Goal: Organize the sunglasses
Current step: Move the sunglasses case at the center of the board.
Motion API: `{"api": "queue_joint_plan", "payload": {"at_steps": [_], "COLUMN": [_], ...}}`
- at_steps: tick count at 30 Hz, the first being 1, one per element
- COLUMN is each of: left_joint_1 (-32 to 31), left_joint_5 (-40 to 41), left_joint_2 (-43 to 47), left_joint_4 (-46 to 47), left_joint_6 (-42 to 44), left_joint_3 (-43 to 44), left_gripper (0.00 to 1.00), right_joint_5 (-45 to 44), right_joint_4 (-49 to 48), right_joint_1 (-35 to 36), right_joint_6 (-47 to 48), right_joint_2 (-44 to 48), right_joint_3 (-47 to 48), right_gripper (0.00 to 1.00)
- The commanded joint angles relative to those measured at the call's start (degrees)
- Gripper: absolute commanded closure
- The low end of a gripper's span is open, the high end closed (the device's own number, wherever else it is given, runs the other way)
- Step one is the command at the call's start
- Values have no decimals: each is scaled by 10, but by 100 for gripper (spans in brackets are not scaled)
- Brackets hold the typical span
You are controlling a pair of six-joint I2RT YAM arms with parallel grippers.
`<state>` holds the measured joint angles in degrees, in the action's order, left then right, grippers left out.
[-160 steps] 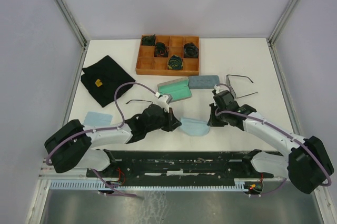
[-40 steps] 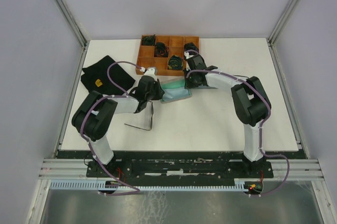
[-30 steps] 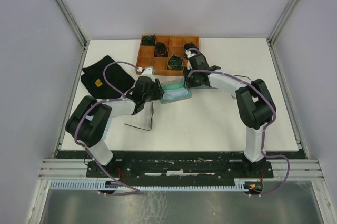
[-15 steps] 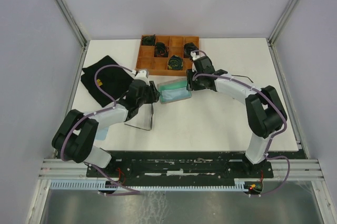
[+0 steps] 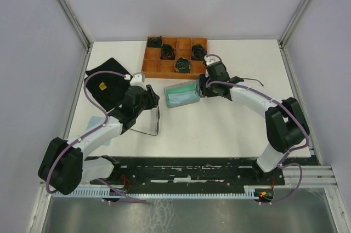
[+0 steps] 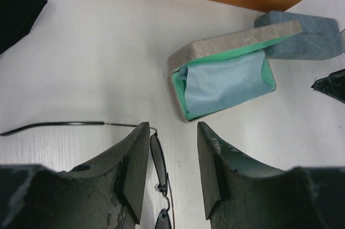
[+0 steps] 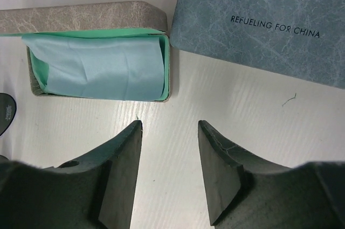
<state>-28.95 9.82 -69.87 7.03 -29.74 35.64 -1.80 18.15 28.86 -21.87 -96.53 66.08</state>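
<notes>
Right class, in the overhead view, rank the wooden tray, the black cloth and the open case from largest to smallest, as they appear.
1. wooden tray
2. black cloth, somewhat smaller
3. open case, clearly smallest

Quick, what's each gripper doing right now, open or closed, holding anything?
Left gripper: open, holding nothing.
Right gripper: open, holding nothing.

Overhead view from behind; both wrist views show open case (image 6: 232,43)
</notes>
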Motion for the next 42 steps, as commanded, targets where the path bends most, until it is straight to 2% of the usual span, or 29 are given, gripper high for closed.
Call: {"api": "queue_joint_plan", "payload": {"at_steps": [1, 10, 28, 38, 42], "left_joint_1": [3, 3, 3, 2, 3], "left_joint_5": [28, 40, 33, 29, 28], "left_joint_2": [42, 109, 97, 99, 103], "left_joint_4": [-34, -57, -56, -56, -57], "left_joint_6": [-16, -27, -19, -17, -16], "left_joint_3": [-18, -50, -46, -44, -48], "left_gripper": [52, 52, 52, 53, 53], "right_joint_5": [-15, -5, 34, 32, 30], "right_joint_4": [0, 16, 43, 59, 56], "right_joint_1": [-1, -2, -2, -1, -1], "right_joint_6": [-8, 10, 28, 25, 25], "right_joint_2": [25, -14, -162, -182, -170], "right_joint_3": [2, 44, 156, 151, 135], "right_gripper": [45, 46, 51, 64, 74]}}
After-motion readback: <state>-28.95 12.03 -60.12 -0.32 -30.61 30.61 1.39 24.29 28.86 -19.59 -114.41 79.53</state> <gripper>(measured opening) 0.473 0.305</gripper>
